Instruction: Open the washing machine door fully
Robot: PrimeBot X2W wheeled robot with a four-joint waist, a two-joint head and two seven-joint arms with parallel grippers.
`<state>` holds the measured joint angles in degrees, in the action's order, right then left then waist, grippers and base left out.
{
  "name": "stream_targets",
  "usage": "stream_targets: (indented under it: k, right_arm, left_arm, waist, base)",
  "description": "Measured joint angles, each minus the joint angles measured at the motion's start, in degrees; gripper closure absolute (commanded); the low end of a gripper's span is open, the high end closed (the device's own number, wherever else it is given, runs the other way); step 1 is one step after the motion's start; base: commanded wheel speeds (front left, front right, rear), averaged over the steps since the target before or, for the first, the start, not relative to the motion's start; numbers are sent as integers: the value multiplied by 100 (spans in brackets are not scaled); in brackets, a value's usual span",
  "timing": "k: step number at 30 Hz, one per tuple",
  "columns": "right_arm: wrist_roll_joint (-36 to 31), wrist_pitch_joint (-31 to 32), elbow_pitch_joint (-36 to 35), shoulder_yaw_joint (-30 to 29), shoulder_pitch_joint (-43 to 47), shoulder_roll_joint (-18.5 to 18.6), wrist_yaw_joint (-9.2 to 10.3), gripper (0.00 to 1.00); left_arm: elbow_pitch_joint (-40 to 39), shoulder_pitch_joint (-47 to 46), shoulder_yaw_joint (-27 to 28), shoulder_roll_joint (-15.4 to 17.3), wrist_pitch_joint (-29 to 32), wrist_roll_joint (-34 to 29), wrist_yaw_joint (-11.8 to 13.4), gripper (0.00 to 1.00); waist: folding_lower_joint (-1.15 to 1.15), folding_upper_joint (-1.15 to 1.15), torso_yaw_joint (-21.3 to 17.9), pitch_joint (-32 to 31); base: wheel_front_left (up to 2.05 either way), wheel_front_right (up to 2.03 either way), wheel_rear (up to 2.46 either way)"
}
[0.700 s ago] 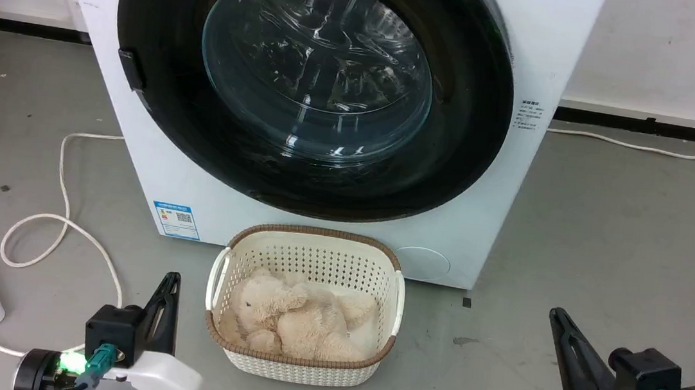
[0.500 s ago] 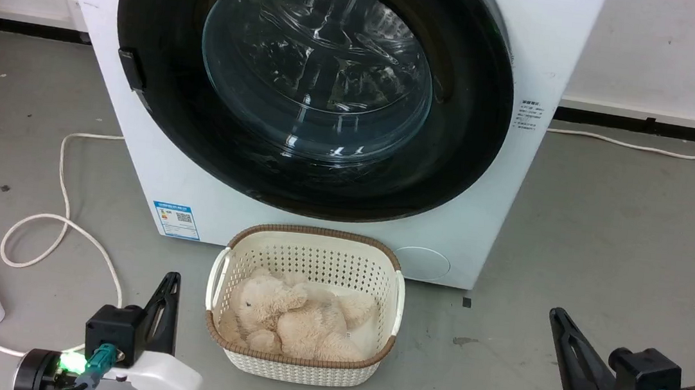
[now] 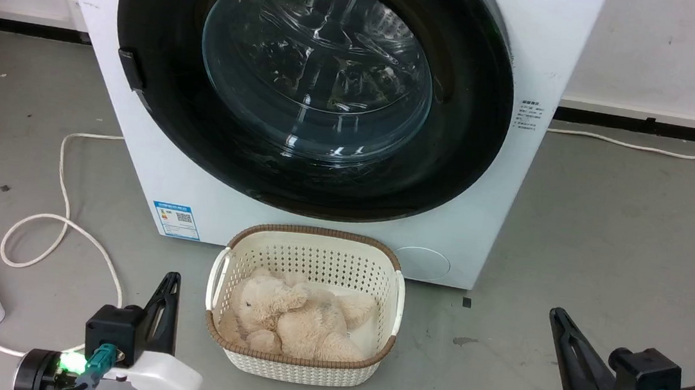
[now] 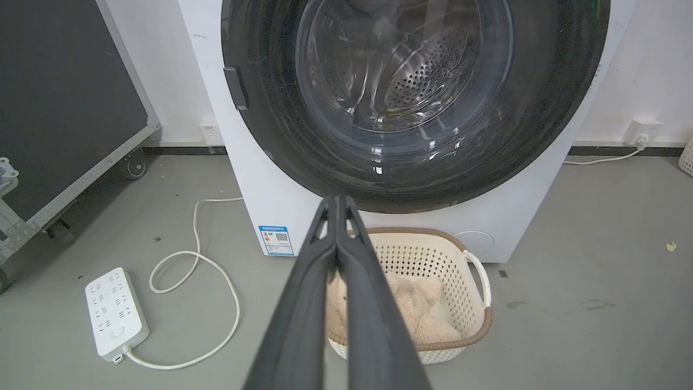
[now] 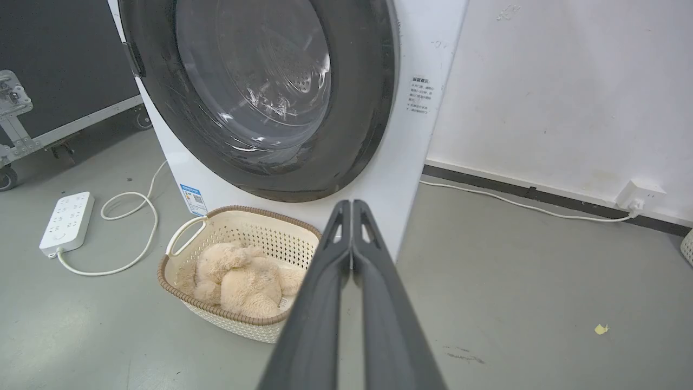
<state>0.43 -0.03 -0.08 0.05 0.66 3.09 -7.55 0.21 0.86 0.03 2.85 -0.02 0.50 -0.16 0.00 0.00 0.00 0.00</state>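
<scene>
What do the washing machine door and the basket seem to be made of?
The washing machine door: likely glossy black plastic around a clear glass bowl, given sharp reflections. The basket: seemingly matte cream plastic, moulded with holes, brown woven-look rim.

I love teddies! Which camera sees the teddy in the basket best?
The head view: it looks down on the whole teddy. The right wrist view shows it sideways; the left end effector hides part in the left wrist view.

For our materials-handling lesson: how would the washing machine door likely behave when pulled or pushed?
The washing machine door looks rigid and glossy, so contact would probably slip. Its bulging glass bowl suggests weight. The small black tab probably gives the best purchase.
</scene>
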Motion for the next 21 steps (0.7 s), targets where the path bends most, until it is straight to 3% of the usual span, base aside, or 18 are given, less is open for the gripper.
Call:
stream_targets:
  k: [21]
  right_arm:
    - [0,0,0,0,0,0,0,100]
  left_arm:
    - [0,0,0,0,0,0,0,100]
  waist:
    - [0,0,0,0]
  base:
    - [0,0,0]
